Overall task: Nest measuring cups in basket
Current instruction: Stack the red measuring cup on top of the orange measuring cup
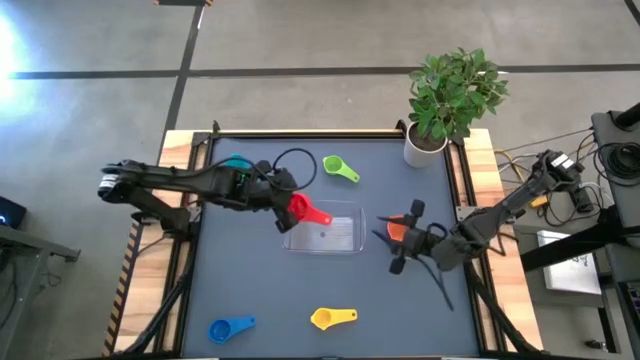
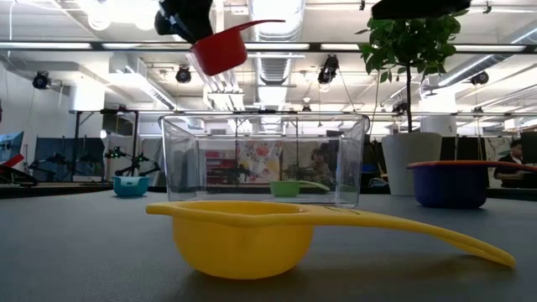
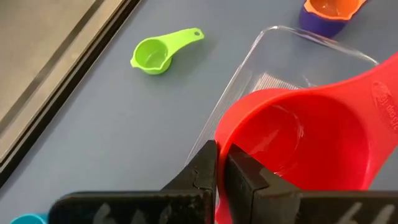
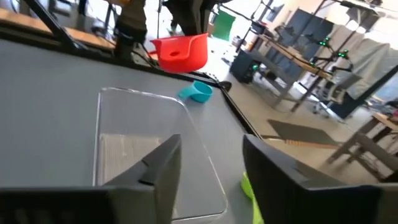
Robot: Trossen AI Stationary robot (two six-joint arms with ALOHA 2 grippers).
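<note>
I have the red cup (image 1: pixel 298 206) in my left gripper (image 1: pixel 283 200), its fingers (image 3: pixel 244 174) pinched tight on the bowl's rim, and it hangs in the air over the basket's (image 1: pixel 345 246) left end, clear of the plastic. It is a glossy red scoop, bowl open upward in the wrist view, with a flat handle that carries raised lettering. In the high view its handle runs from the bowl toward the table's centre and slightly toward the near edge, so the long axis lies on a diagonal across the basket's corner. From table height the cup sits tilted above the basket's rim, handle pointing up and to the right. The basket is a clear tray with rounded corners near the table's middle; I see nothing inside it. My right gripper (image 1: pixel 408 238) is just off the basket's right end, fingers spread wide and holding nothing, beside the orange cup (image 1: pixel 396 229), which sits nested inside the purple cup (image 3: pixel 323 23). The green cup (image 1: pixel 340 168) lies behind the basket, the light blue cup (image 1: pixel 236 162) at the back left, the yellow cup (image 1: pixel 331 317) and the blue cup (image 1: pixel 229 328) along the near edge.
</note>
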